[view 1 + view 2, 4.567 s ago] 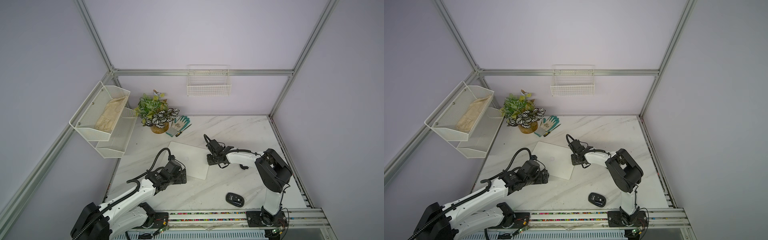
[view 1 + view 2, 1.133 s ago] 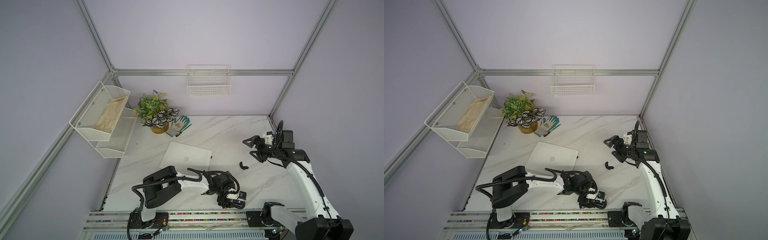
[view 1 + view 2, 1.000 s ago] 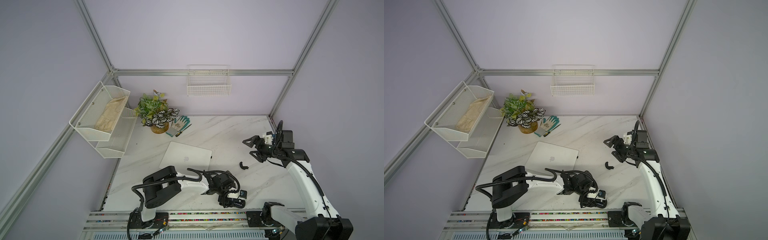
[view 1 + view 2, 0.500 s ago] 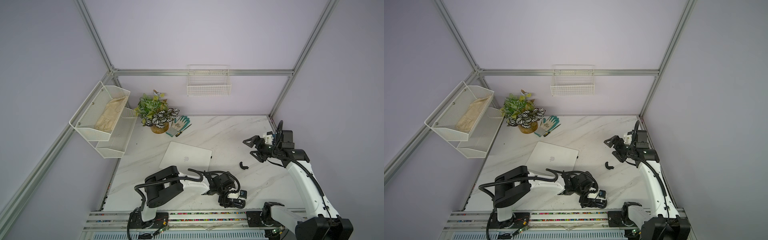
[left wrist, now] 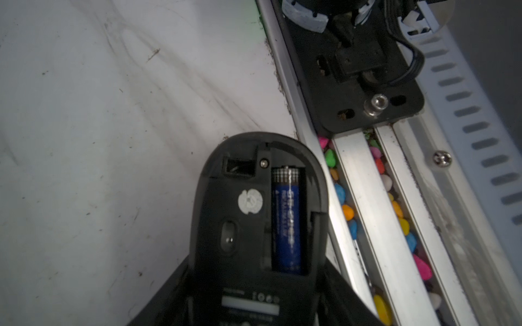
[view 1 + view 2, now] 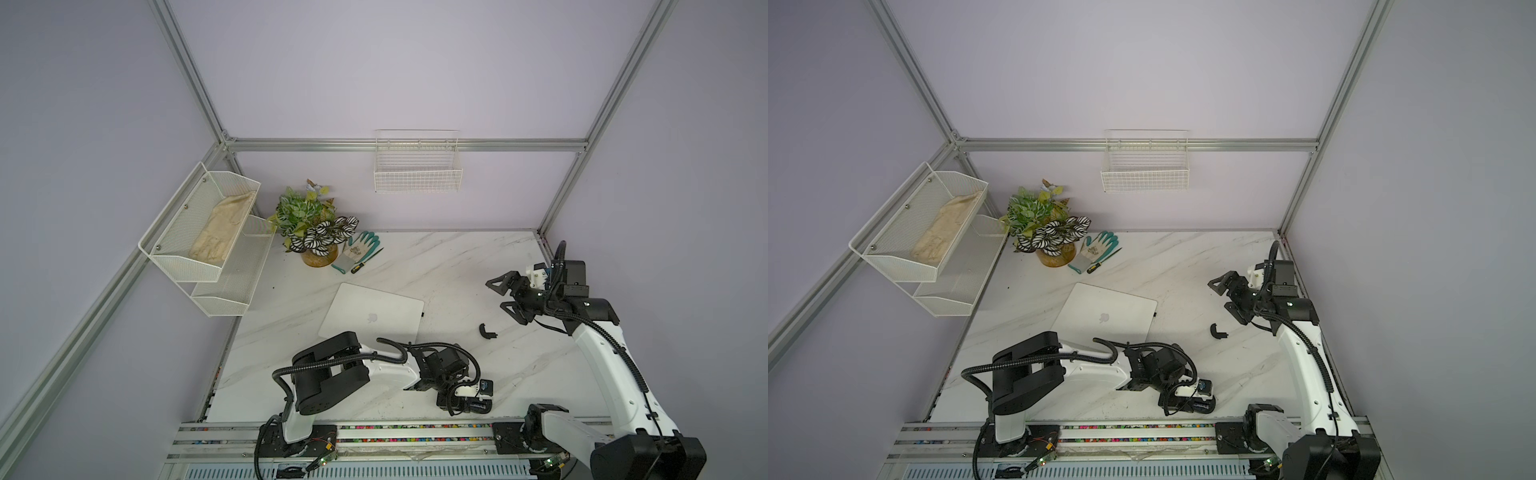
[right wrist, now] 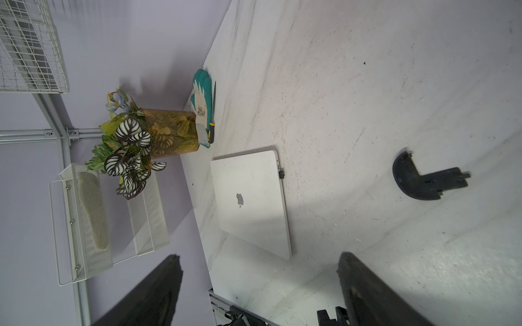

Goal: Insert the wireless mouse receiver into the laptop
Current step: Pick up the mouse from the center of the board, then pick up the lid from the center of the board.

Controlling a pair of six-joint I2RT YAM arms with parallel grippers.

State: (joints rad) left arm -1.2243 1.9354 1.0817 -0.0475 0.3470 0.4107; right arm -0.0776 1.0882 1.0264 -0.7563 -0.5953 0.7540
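The left gripper [image 6: 469,405] hugs the black oval mouse [image 5: 248,203] by both sides, belly up, so its empty slot shows. The metal rail [image 5: 364,197] is just beside it, so there is little room. The right gripper [image 6: 498,295] hangs wide open, holding nothing. Ahead of it, past the curved black cover piece [image 7: 418,180], the tiny black wireless mouse receiver [image 7: 281,174] touches the thin silver-white laptop [image 7: 254,223] at its edge and looks plugged in.

Light: even, diffuse, overhead. Top views: bright, sharp; frame posts [image 6: 187,70] splay toward edges. Table [image 6: 457,266]: soft shadows. Left wrist view: dim, mouse [image 5: 243,220] near end blurred. Right wrist view: cover piece [image 7: 418,180] slightly smeared.
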